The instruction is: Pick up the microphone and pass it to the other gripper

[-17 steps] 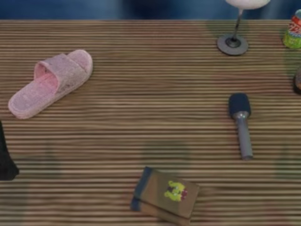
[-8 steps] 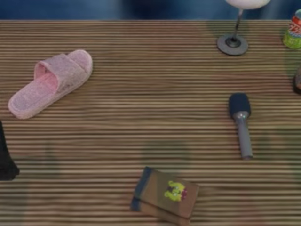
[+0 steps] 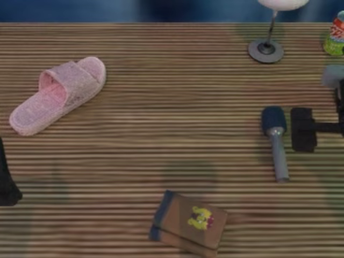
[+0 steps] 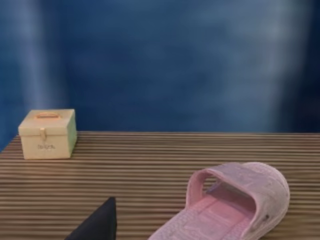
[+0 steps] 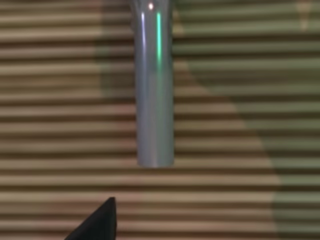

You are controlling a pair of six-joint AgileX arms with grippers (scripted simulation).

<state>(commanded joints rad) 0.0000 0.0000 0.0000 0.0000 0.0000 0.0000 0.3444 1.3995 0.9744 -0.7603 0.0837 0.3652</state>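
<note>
Since half a second ago the right gripper [image 3: 303, 129] has come into the top view from the right edge; before, it was not there. It is now just beside the microphone [image 3: 276, 142], on its right, level with the silver collar, and not touching it. Whether its fingers are open or closed I cannot tell from these views, and it holds nothing.

The one microphone lies flat on the table [image 3: 172, 107], right of centre, with the dark navy head toward the far edge and the grey handle toward the near edge. In the right wrist view the handle [image 5: 154, 95] is seen from above, with one black fingertip [image 5: 97, 224] at the border of the picture.

The left gripper [image 3: 6, 180] is parked at the left edge of the table (only a small black part of it shows), near the one pink slipper [image 3: 58, 94].

There is also one lamp [image 3: 266, 48] with a round grey base at the far right, one can [image 3: 335, 36] at the right corner, and one brown book [image 3: 188, 219] at the near edge. The left wrist view shows one small yellow box [image 4: 48, 134] behind the slipper.
</note>
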